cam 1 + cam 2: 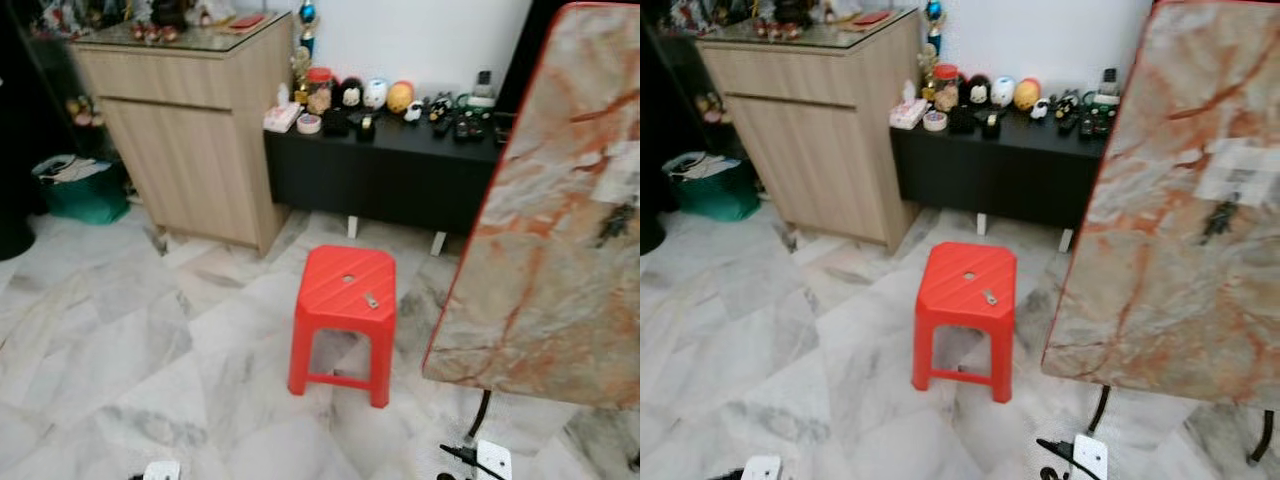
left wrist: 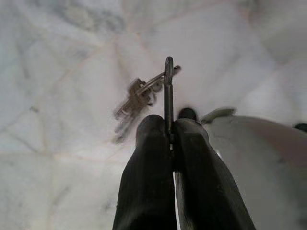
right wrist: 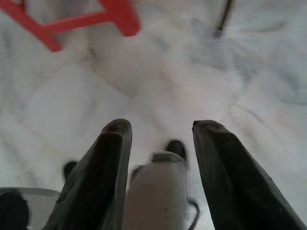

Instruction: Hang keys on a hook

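Keys [image 2: 139, 96] dangle from a dark ring [image 2: 168, 91] that the left gripper [image 2: 171, 129] has its jaws pinched tight upon, the bunch blurred as it hangs over the marble floor [image 2: 57, 72]. The right gripper [image 3: 160, 127] hangs low over the same floor with its jaws spread wide and nothing between them, a leg of the red stool [image 3: 117, 17] near it. Further out the red stool stands on the floor with a small metal piece [image 1: 371, 301] lying on its seat. Just beside it leans a marble-patterned panel [image 1: 560, 220] with a red edge. Beyond are a black tabletop [image 1: 400, 140] crowded with trinkets and a wooden cabinet [image 1: 190, 130].
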{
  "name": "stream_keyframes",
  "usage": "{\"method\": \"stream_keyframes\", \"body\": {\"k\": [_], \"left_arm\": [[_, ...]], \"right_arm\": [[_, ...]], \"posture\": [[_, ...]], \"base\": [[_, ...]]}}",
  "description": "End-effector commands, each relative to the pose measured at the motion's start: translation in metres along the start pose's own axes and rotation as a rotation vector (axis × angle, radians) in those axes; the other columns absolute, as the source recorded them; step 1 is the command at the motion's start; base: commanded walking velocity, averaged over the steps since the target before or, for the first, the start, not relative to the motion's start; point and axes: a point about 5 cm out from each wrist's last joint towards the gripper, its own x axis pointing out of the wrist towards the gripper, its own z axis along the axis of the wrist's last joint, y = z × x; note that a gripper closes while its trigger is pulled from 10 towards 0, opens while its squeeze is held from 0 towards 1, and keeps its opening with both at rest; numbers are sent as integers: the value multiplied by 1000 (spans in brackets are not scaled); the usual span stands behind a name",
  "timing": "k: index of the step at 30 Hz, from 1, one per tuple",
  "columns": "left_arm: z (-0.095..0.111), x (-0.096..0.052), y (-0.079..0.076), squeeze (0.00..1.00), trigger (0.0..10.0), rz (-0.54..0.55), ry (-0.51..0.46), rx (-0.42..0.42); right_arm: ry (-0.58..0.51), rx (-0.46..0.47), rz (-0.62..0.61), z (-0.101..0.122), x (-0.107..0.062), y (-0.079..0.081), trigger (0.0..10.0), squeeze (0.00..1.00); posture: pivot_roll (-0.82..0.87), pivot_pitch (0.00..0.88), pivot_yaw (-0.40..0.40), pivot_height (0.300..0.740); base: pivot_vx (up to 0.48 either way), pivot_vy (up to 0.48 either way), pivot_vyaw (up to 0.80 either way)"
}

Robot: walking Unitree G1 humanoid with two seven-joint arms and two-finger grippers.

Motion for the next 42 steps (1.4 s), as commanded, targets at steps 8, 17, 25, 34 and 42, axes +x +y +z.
{"method": "stream_keyframes", "body": {"k": [8,17,25,34,42], "left_arm": [[-4,-1,-1,0,10000,-10,17,18],[-4,-1,-1,0,10000,-14,19,30],[-4,-1,-1,0,10000,-15,18,35],[-3,-1,0,0,10000,-12,16,37],[-2,-1,1,0,10000,-14,5,46]], "right_arm": [[2,-5,0,1,0,-1,10000,0],[5,-12,0,1,0,-1,10000,0],[5,-11,0,1,0,-1,10000,0],[5,-6,0,1,0,0,10000,0],[3,-1,-3,1,0,0,10000,0]], "posture": [[54,0,0,713],[49,0,3,713],[52,0,3,713],[55,0,5,713],[56,0,5,713]], "base": [[0,-111,-725],[0,-165,-744],[0,-150,-744],[0,-306,-740],[0,-229,-738]]}}
